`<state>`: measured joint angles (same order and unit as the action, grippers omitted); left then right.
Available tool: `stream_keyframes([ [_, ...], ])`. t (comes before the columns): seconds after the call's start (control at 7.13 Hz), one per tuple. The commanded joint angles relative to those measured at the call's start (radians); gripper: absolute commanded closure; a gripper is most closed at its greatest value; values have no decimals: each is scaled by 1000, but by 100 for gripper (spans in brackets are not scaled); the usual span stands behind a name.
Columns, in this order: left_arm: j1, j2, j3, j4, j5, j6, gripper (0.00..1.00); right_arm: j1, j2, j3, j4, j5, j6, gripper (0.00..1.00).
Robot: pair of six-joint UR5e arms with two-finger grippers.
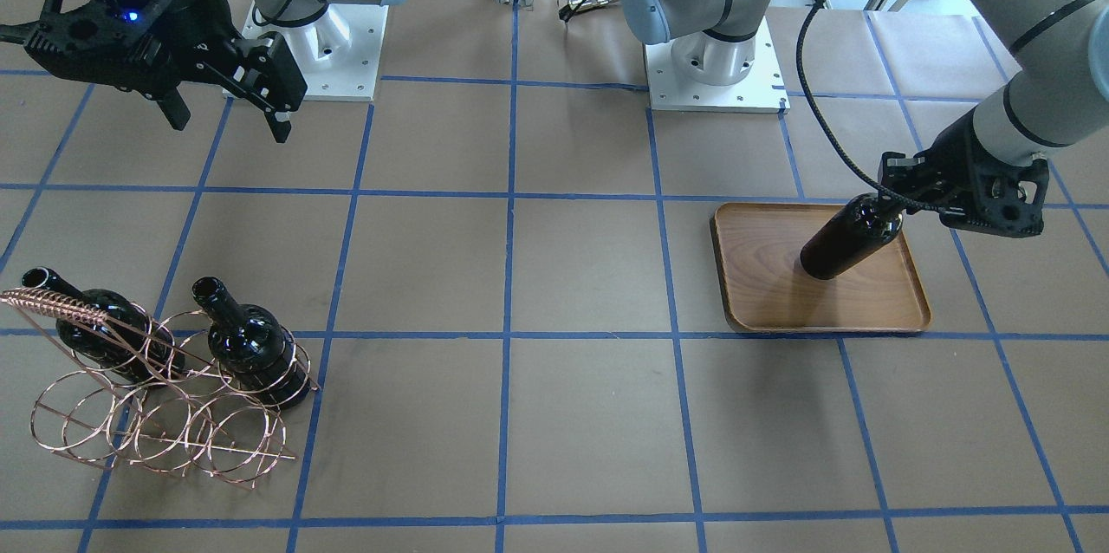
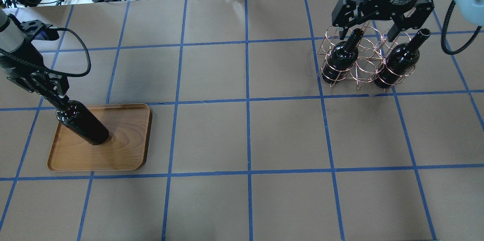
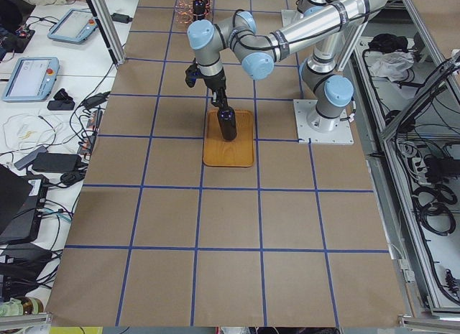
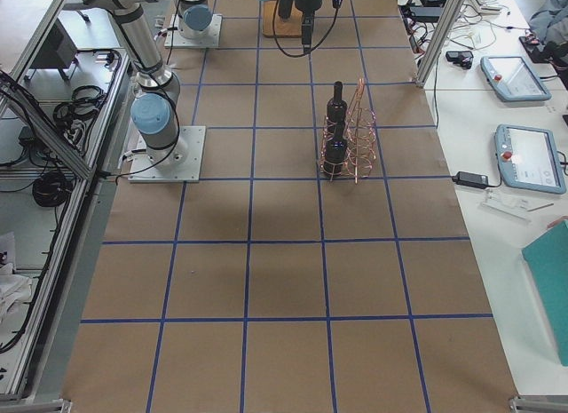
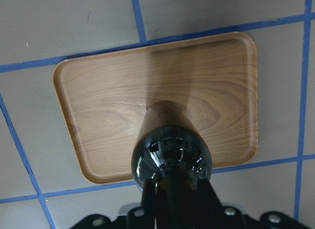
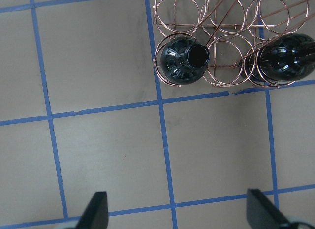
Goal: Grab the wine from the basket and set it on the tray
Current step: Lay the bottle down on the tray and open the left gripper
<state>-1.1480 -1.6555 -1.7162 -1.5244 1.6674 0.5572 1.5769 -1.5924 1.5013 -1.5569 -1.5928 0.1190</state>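
left gripper clamps bottle neck, bottle standing on tray. right gripper, fingers wide, far from tray; two bottles remaining in basket.

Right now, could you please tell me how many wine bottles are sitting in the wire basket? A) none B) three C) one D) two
D: the overhead view shows a first bottle and a second bottle in the basket, while the third bottle is gripped by the left gripper at the tray.
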Motion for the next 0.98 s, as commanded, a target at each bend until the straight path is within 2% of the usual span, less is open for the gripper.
stream_keyframes([
  [0.0,1,-3,0,1,2,-8,16,0,-1,0,0,5,-10,0],
  [0.14,-1,0,12,1,6,-8,0,0,0,0,1,7,-10,0],
  [0.42,-16,29,29,-10,5,-32,0,0,0,0,0,5,-10,0],
  [0.56,-33,36,59,-11,-6,-107,0,0,0,0,0,7,-10,0],
  [0.84,-169,57,148,-41,-17,-289,0,0,2,0,0,5,-10,0],
])
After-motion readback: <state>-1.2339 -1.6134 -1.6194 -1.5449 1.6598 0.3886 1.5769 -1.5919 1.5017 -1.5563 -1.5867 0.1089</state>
